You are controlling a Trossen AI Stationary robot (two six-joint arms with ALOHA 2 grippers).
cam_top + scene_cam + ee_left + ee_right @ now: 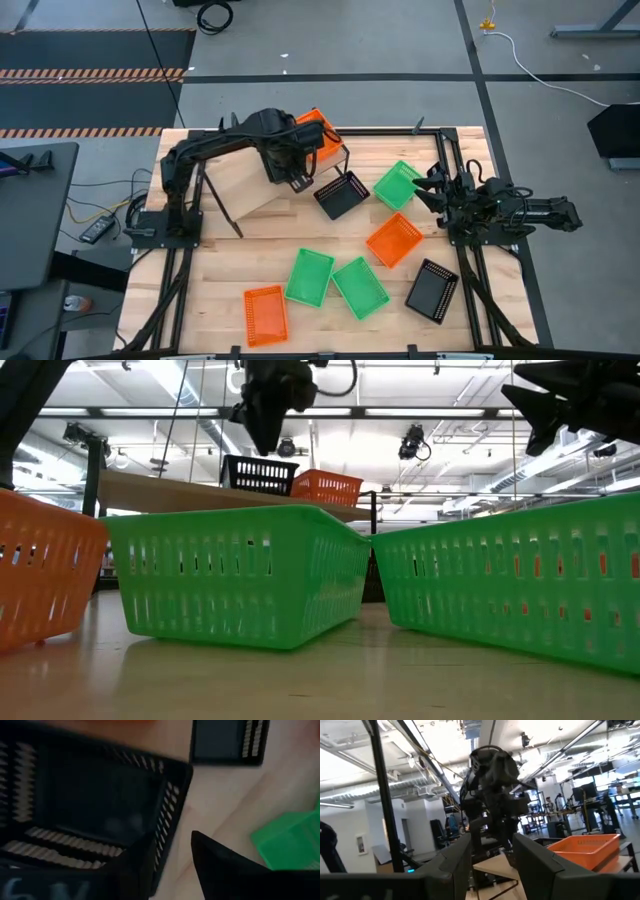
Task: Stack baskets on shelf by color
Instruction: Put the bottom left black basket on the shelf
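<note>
The shelf (245, 185) stands slanted at the table's far left. A black basket (85, 805) rests by its base on the shelf, next to an orange basket (318, 130), as the low view shows (258, 473). My left gripper (170, 842) points down, open, just above the black basket's right-hand wall, clear of it (263, 445). My right gripper (425, 187) waits open at the table's right side, holding nothing (491, 855).
Loose on the tabletop lie a black basket (340, 195) beside the shelf, green baskets (398, 185) (309, 277) (360, 287), orange baskets (394, 240) (265, 315), and a black one (432, 290) near the right front. Black frame rails (470, 280) run along the table's sides.
</note>
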